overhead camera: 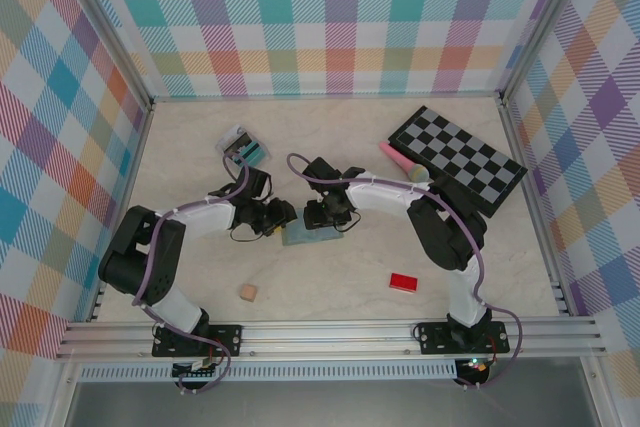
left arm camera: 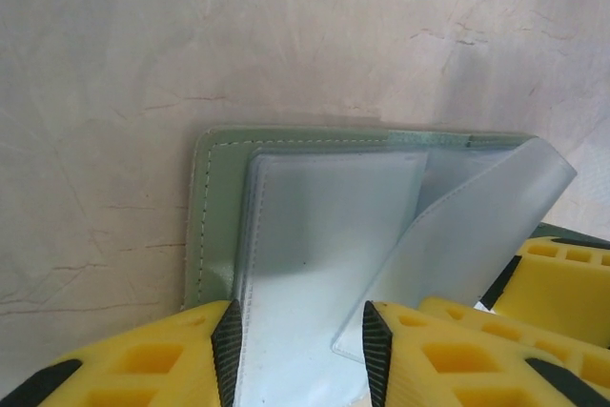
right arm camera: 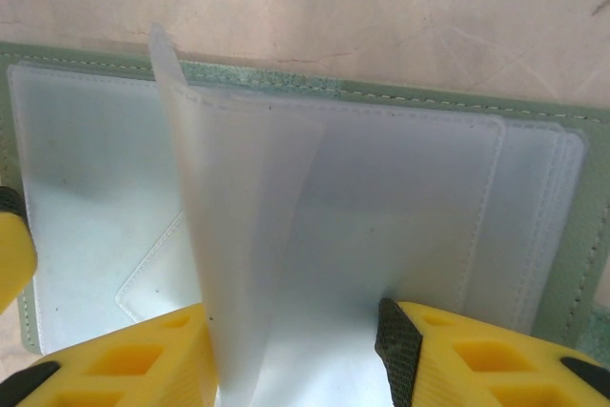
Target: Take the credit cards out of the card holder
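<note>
Yellow fingers of the left pincer frame the bottom edge of the left wrist view. The jaws stand part-way open, straddling a flat clear sleeve of the card holder; no grip on it can be made out. At 2 o'clock from this pincer, one clear leaf curls up off the stack.

Right wrist view: the right pincer is likewise part-way open and holds nothing. The raised leaf stands between its fingers, close against the left one, above the flat sleeves and the pale green stitched cover.

Top view: the card holder lies open near the centre of the table, with the left pincer at its 9 o'clock end and the right pincer at its 12 o'clock edge. Outward from the holder:
- The credit cards, a teal one among them, lie together on the table at 11 o'clock, well apart from the holder.
- A checkered board lies at 2 o'clock, with a pink rod just beside its near edge.
- A red block lies at 4 o'clock.
- A tan cube lies between 7 and 8 o'clock.
</note>
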Robot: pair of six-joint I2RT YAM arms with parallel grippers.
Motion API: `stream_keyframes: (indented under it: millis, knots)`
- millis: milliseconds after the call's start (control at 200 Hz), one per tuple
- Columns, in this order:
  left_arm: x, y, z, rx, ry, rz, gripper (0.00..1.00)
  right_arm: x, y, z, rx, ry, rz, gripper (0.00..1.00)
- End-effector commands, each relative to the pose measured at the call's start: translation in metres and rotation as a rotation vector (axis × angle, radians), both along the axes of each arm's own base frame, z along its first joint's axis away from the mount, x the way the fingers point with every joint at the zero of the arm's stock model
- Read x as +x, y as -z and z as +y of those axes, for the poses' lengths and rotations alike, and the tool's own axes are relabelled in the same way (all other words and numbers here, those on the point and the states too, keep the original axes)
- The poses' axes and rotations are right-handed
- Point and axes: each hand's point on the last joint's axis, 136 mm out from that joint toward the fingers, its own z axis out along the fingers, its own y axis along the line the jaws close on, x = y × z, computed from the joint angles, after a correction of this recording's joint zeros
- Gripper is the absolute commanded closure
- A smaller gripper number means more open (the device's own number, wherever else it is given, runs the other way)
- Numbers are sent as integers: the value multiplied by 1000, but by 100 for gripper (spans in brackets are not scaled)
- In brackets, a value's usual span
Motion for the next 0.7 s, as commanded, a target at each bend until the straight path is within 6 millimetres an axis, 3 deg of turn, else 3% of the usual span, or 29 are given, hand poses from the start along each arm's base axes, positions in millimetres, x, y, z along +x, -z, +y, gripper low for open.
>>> stream_keyframes:
  millis: [0,385,695]
  knots:
    - [2,-5,-11,-15,36,-8,60,-21,39,-24,-107,11,107,50]
    - [3,-6,-17,-36,42,-7,70,-22,39,-24,-108,12,110,51]
    - [2,-2,-28,-82,71,16,69,-22,39,-24,-106,13,110,52]
